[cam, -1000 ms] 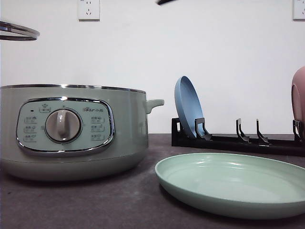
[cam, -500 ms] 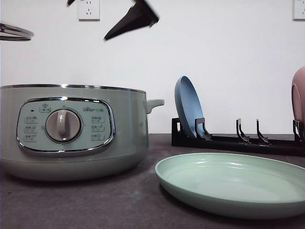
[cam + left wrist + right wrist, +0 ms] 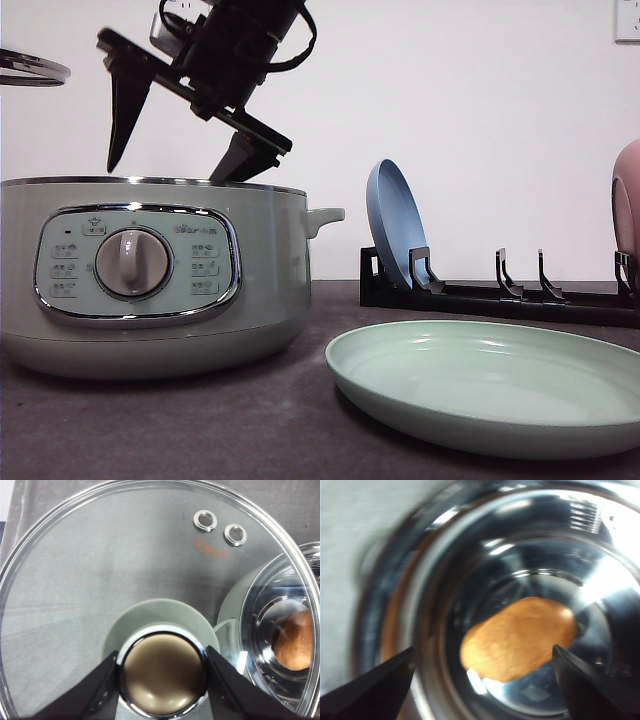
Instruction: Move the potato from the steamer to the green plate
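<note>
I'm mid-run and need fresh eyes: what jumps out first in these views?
The right pincer hangs wide open at the rim of the uncovered steamer, on the table's left. Inside, the orange-brown potato lies on the shiny bottom, ungrasped. The left pincer is shut on the knob of the glass lid, held up off the pot, and the green plate waits empty at front right.

The potato lies in the steamer, left of the plate. Behind the plate stands a rack. The lid hangs left of the steamer.
</note>
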You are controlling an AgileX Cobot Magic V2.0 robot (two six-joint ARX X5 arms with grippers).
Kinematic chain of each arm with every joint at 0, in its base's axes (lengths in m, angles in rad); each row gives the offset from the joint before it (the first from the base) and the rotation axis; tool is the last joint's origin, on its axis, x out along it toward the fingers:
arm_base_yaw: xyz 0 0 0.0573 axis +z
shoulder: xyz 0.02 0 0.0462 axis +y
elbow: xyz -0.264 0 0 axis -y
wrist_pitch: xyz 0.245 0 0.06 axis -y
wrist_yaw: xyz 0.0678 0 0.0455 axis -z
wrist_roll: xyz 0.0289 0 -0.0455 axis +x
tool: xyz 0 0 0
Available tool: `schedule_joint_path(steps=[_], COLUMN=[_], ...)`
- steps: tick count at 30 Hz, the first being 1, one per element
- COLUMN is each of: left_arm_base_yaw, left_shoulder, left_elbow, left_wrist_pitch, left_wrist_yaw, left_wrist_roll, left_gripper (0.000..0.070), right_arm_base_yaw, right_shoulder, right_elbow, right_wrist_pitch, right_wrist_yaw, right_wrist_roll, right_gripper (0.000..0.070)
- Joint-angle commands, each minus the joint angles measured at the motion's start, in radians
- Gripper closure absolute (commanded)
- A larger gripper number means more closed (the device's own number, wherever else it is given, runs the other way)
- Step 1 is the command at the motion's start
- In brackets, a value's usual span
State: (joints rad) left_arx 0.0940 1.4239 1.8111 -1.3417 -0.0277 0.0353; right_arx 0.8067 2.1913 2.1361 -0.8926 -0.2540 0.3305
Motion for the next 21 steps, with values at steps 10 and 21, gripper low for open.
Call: schedule_joint_path(steps=[10, 21], left_arm_base_yaw=[0.003, 0.003], left_shoulder=[-0.012, -0.012], left_elbow=[0.028, 0.028], left_wrist_pitch=[0.033, 0.032], left_wrist_yaw=[-0.002, 0.006], left_wrist_roll=[0.005, 0.005], left_gripper=[0.0700, 0.0700], right_arm_base_yaw=[0.026, 0.028], right_shoulder=[0.075, 0.117], right_elbow=[0.032, 0.032], right_wrist_pitch=[0.030, 0.039], right_wrist_yaw=[0.061, 0.074], right_wrist_roll=[0.031, 0.049], right_gripper=[0.0123, 0.0120])
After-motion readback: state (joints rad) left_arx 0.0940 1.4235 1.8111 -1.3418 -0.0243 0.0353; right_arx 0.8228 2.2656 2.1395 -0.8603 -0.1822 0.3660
